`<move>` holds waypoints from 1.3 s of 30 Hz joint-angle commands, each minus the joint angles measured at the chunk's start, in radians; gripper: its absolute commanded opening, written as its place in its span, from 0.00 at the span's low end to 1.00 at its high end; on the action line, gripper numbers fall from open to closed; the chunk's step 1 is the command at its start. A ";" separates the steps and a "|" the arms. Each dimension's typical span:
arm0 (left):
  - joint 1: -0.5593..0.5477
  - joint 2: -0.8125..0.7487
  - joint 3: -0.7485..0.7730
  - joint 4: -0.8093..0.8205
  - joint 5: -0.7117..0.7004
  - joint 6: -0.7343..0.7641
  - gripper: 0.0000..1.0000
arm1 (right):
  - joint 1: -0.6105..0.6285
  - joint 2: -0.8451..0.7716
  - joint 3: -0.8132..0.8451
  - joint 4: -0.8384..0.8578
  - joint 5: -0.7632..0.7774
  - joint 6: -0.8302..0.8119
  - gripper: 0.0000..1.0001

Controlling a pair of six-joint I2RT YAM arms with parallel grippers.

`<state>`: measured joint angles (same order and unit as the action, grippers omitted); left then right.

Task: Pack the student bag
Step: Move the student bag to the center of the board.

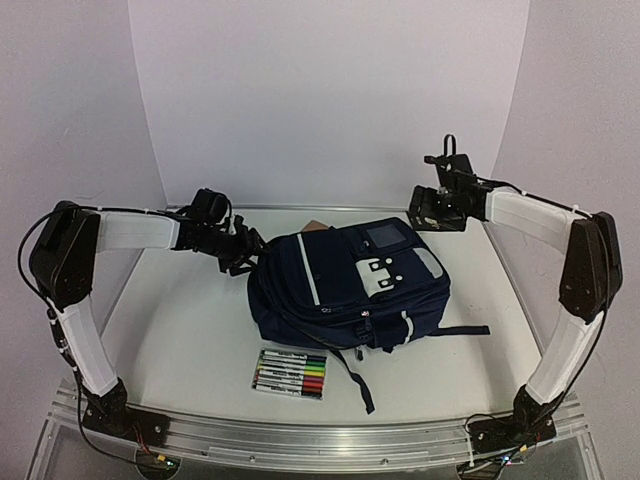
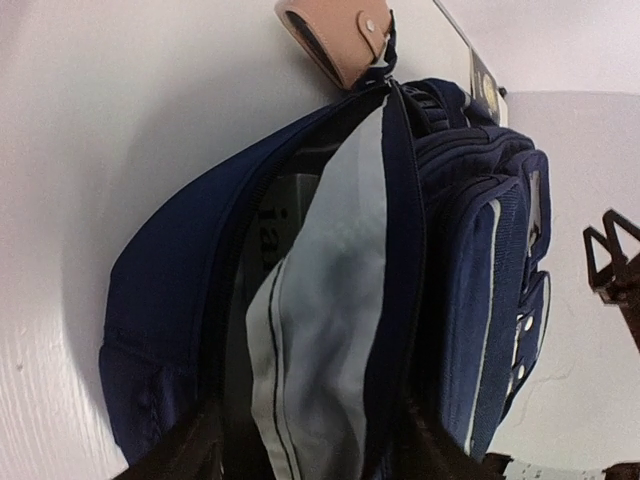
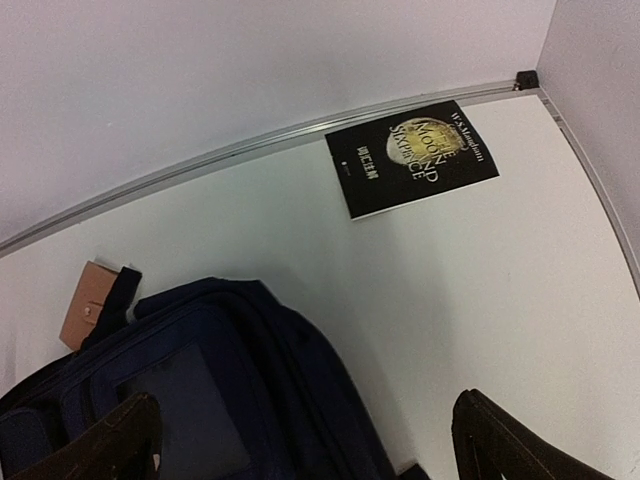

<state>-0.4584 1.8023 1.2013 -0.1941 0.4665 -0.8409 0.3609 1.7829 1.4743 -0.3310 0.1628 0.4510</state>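
L gripper (image 1: 240, 256) is at the left end of the student bag (image 1: 350, 285), which lies flat mid-table (image 1: 180, 330), front pocket up. The top cam gives you only dark fingers against the bag's edge; you can't see the opening from there. L wrist cam fills that in. The main compartment is unzipped and gaping, with the grey lining (image 2: 320, 300) showing. One finger (image 2: 175, 455) sits outside the navy back panel, the other is on the far side of the opening, and bag fabric lies between them. Whether they pinch it or just straddle it, can't tell.

Near edge, in front of the bag, you've got a marker pack (image 1: 290, 373) lying flat. It shows in the top cam only. A dark strap (image 1: 355, 385) trails beside it.

A tan leather tag (image 2: 335, 35) sits at the bag's far end. It's a sliver in the top cam but clear in both wrist cams.

R gripper (image 1: 437, 212) hangs above the bag's far right corner. Its jaws are spread wide w/ nothing in them.

R wrist cam shows a black book (image 3: 415, 155) w/ a gold moon cover. It lies flat by the back wall, well apart from the bag.
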 commanded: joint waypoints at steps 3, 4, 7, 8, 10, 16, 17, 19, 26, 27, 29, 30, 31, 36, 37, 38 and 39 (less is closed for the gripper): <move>0.033 0.093 0.029 0.265 0.189 -0.115 0.18 | -0.079 0.087 0.075 -0.009 -0.020 -0.042 0.98; 0.043 0.088 0.024 0.274 0.192 -0.120 0.08 | -0.085 0.108 0.091 -0.010 -0.018 -0.046 0.98; 0.095 0.042 -0.021 0.306 0.192 -0.141 0.00 | -0.100 0.190 0.146 -0.010 0.001 -0.060 0.98; 0.123 0.019 -0.040 0.314 0.197 -0.151 0.00 | -0.106 0.218 0.169 -0.009 0.004 -0.063 0.98; 0.177 -0.026 -0.074 0.314 0.206 -0.160 0.00 | -0.115 0.274 0.225 -0.007 0.010 -0.071 0.96; 0.321 -0.153 -0.072 0.144 0.190 -0.066 0.00 | -0.135 0.459 0.413 -0.005 0.024 -0.111 0.90; 0.342 -0.170 -0.068 0.113 0.181 -0.048 0.00 | -0.140 0.489 0.445 -0.006 0.022 -0.119 0.89; 0.389 -0.201 -0.067 0.067 0.166 -0.025 0.00 | -0.149 0.549 0.500 -0.004 0.025 -0.134 0.88; 0.506 -0.281 -0.082 -0.017 0.108 0.015 0.00 | -0.180 0.758 0.730 -0.006 0.008 -0.190 0.87; 0.510 -0.291 -0.081 -0.026 0.104 0.020 0.00 | -0.183 0.782 0.758 -0.007 0.007 -0.197 0.87; 0.514 -0.311 -0.079 -0.056 0.094 0.037 0.00 | -0.191 0.830 0.808 -0.016 -0.004 -0.207 0.87; 0.514 -0.319 -0.077 -0.072 0.089 0.048 0.00 | -0.196 0.853 0.852 -0.036 -0.019 -0.206 0.87; 0.515 -0.327 -0.077 -0.085 0.088 0.059 0.00 | -0.200 0.867 0.867 -0.046 -0.033 -0.206 0.86; 0.515 -0.358 -0.094 -0.144 0.125 0.120 0.00 | -0.209 0.883 0.893 -0.098 -0.102 -0.175 0.87; 0.515 -0.365 -0.101 -0.148 0.138 0.127 0.00 | -0.209 0.882 0.888 -0.107 -0.122 -0.167 0.87; 0.516 -0.374 -0.114 -0.150 0.143 0.132 0.00 | -0.209 0.886 0.889 -0.121 -0.137 -0.161 0.87; 0.516 -0.382 -0.126 -0.151 0.148 0.136 0.00 | -0.209 0.894 0.894 -0.136 -0.148 -0.156 0.88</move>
<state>0.0516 1.4974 1.0935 -0.3458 0.5797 -0.7646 0.1502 2.6648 2.3218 -0.4077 0.0872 0.2712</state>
